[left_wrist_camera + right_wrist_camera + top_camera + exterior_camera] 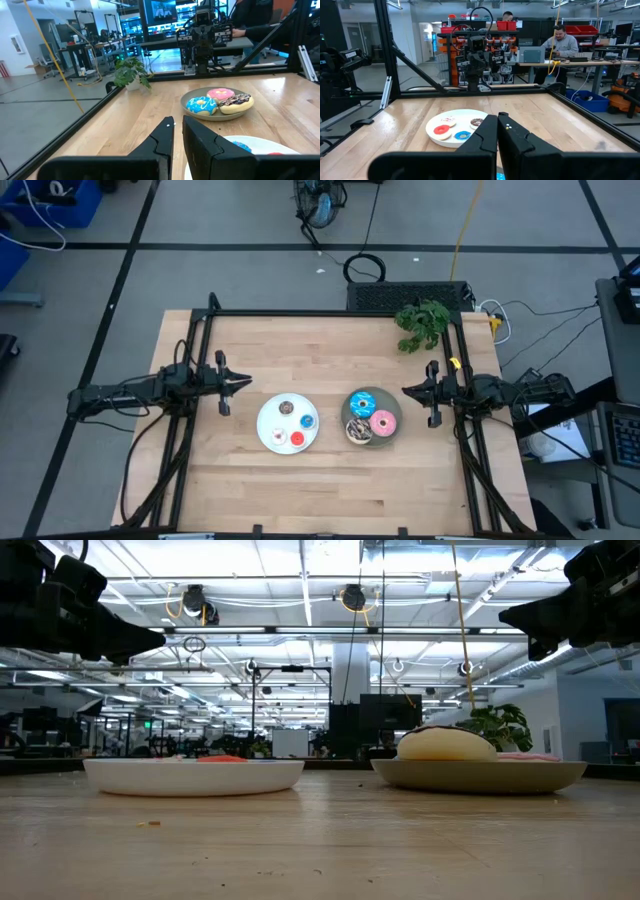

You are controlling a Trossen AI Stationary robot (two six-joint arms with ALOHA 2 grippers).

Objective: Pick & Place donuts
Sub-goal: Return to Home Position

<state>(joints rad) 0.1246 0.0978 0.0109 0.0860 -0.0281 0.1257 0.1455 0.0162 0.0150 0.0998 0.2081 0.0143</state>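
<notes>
We see both tools empty, the right tool (408, 391) just beside the grey plate (397, 410) that holds the three large donuts (362, 402), the left tool (240, 383) well apart from it, and we judge a low sweep home could clip its rim and spill them.

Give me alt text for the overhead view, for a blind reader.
A wooden table seen from above holds a white plate with four tiny donuts and, to its right, a grey plate with three large donuts. The left gripper and right gripper hover at opposite sides, clear of the plates.
</notes>
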